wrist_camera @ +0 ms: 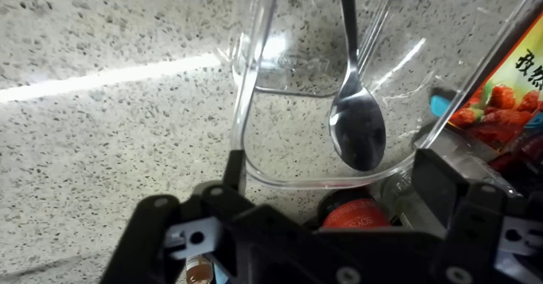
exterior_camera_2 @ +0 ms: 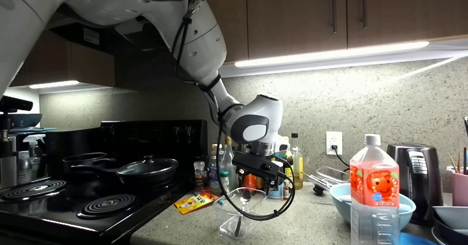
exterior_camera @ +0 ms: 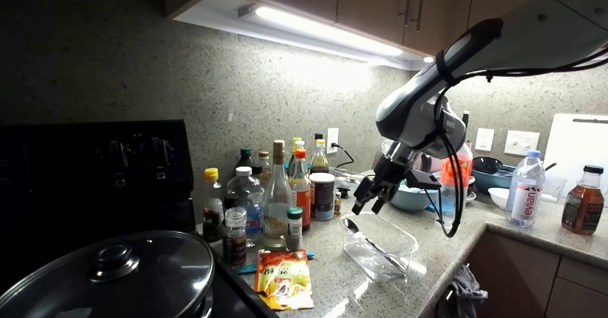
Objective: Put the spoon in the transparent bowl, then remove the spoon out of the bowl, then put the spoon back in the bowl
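1. My claw (exterior_camera: 366, 210) hung just above one end of the transparent bowl (wrist_camera: 314, 185). Its two fingers (wrist_camera: 234, 169) were spread wide apart. I couldn't tell if a tip touched the rim.
2. The spoon (wrist_camera: 358, 131) was inside the transparent bowl. It leaned on a slant, with its round end up high near my claw and its thin handle down low. In the wrist view I saw it apart from both fingers.
3. The transparent bowl sat on the speckled counter (exterior_camera: 327, 266).
4. A yellow and red packet (exterior_camera: 285, 280) lay between that bowl and the stove (exterior_camera_2: 58, 211).
5. In an exterior view, a tall clear bottle (exterior_camera: 277, 213) stood behind the packet, with other bottles (exterior_camera: 244, 192) crowded around it.
6. A black pan (exterior_camera_2: 146, 177) with a see-through lid sat on the stove.
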